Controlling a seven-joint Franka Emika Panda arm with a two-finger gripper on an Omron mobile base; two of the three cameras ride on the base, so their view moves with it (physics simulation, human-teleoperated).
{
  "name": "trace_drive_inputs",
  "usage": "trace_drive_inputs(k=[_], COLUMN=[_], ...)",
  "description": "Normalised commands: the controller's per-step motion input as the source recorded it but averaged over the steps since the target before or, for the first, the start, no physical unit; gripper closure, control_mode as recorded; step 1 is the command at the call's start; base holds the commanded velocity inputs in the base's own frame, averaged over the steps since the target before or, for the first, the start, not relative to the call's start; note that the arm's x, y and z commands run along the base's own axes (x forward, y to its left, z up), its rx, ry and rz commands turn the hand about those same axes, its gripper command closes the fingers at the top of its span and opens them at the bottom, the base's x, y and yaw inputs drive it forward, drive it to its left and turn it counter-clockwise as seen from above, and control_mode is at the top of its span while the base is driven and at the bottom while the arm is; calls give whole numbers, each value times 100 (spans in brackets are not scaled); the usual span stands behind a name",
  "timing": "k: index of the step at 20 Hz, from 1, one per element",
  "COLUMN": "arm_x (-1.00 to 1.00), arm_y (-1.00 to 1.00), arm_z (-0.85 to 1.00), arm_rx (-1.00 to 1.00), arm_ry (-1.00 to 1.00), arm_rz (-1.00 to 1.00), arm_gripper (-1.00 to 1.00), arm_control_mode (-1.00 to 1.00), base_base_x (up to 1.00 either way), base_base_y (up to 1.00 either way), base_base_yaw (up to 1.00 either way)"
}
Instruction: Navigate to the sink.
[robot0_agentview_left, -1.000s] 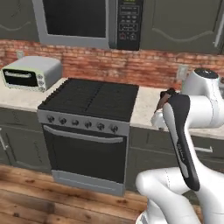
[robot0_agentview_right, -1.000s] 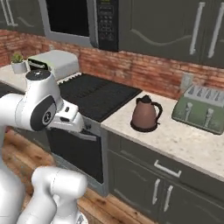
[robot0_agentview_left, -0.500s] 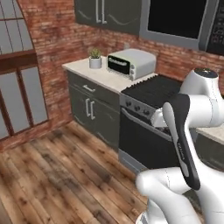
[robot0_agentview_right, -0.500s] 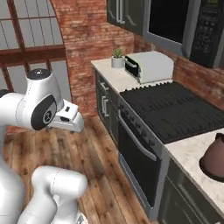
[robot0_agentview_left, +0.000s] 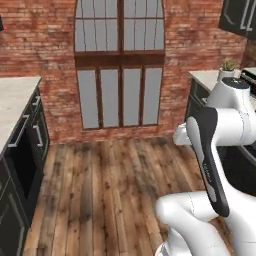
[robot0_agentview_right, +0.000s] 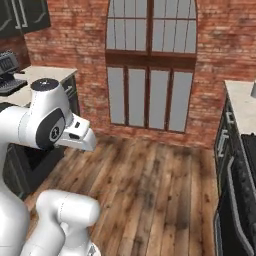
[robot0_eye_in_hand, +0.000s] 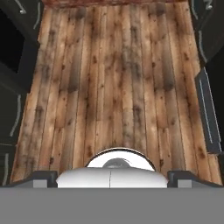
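jaws above worn wooden planks (robot0_eye_in_hand: 113, 78)

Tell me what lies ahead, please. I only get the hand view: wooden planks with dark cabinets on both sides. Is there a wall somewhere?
Observer: Yes, a red brick wall closes off the room at the far end of the floor.
Operator: Is anything set into it?
Observer: A tall arched window with dark frames sits in the middle of it.
Operator: And what is on top of the cabinets?
Observer: At the right of the left base view, a small potted plant stands on a pale counter.
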Motion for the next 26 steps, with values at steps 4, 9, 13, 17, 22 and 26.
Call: trace_drive_inputs(k=[4, 9, 13, 17, 22, 26], arm_x=[0, 0, 0, 0, 0, 0], arm_y=[0, 0, 0, 0, 0, 0], arm_z=[0, 0, 0, 0, 0, 0], arm_rx=[0, 0, 0, 0, 0, 0], arm_ry=[0, 0, 0, 0, 0, 0], arm_rz=[0, 0, 0, 0, 0, 0], arm_gripper=[-100, -100, -100, -100, -100, -100], arm_control_mode=[100, 100, 100, 100, 100, 100], base_base_x=[0, 0, 8, 29, 86, 100], base_base_y=[0, 0, 0, 0, -29, -71], base_base_yaw=[99, 95, 91, 88, 69, 45])
